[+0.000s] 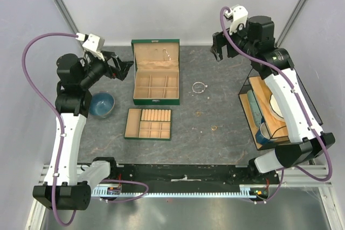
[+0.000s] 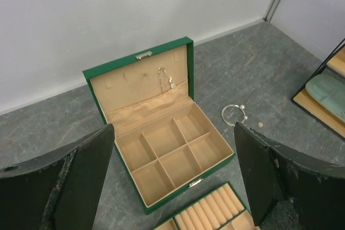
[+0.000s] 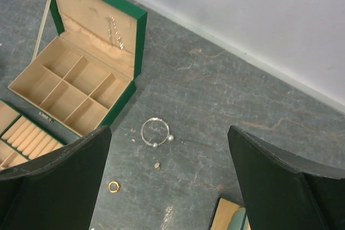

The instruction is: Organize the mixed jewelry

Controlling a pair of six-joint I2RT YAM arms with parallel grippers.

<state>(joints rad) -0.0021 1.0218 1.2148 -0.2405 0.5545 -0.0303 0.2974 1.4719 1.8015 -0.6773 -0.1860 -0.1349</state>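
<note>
Gray, stone-patterned table (image 1: 215,106) stretched between pale walls. Toward its far side stood a green jewelry box (image 1: 156,74) with its lid raised, and a thin chain (image 2: 161,77) hung against the lid's tan lining. Just nearer than the box lay a tan compartmented tray (image 1: 149,124).

To the right of the box, apart from it, the silver bangle (image 1: 199,86) lay flat on the table with a tiny pale piece (image 3: 157,165) just beside it. A gold ring (image 3: 114,187) sat nearer, and another small ring (image 1: 214,128) lay well right of the tray. A blue bowl (image 1: 101,104) rested by the left arm and a wire rack (image 1: 264,111) stood at the right edge.

The left fingers (image 2: 81,181) were spread wide and held nothing, raised left of the box. The right fingers (image 3: 280,181) were equally wide apart and empty, raised at the far right.
</note>
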